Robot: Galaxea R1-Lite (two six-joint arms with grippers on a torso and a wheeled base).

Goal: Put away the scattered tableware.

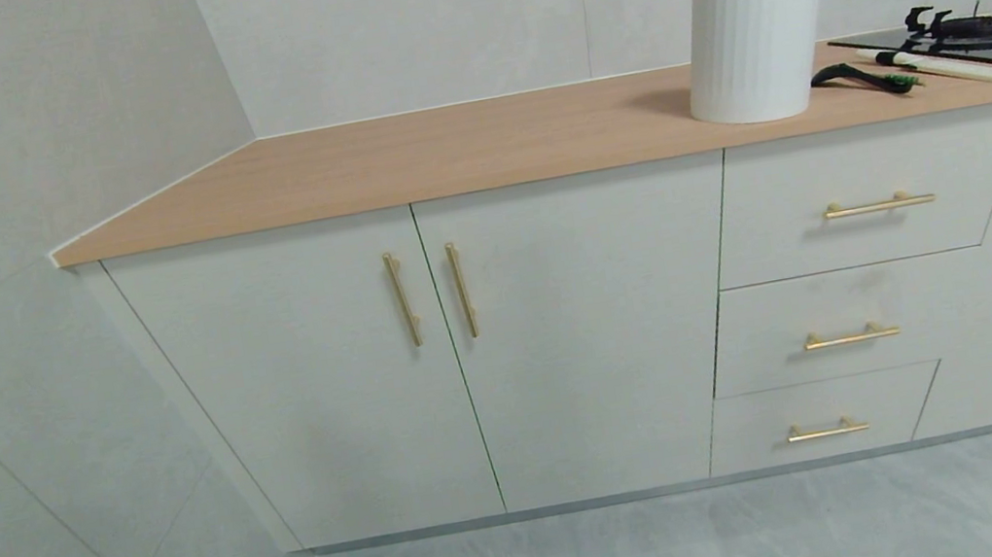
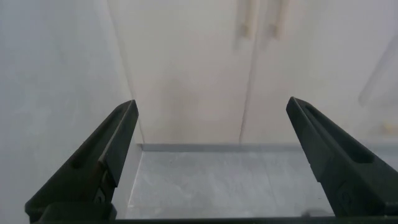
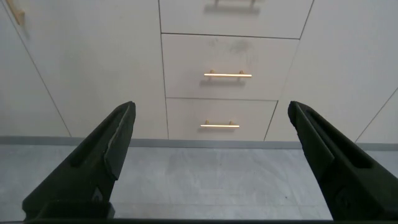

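On the wooden countertop [image 1: 438,154] at the right stands a tall white ribbed holder [image 1: 757,28]. Beside it lie a black-handled utensil with a green tip [image 1: 864,78] and a white-handled utensil [image 1: 936,67]. My left gripper [image 2: 211,118] is open and held low, facing the base of the double cabinet doors [image 2: 249,68] and the floor. My right gripper [image 3: 211,118] is open too, low before the drawers [image 3: 227,65], with nothing between its fingers.
A black stove with pan supports [image 1: 990,33] sits at the counter's far right. Below are two doors with gold handles [image 1: 432,294] and three drawers with gold handles [image 1: 878,205]. A tiled wall closes the left side. Grey floor [image 1: 693,544] lies in front.
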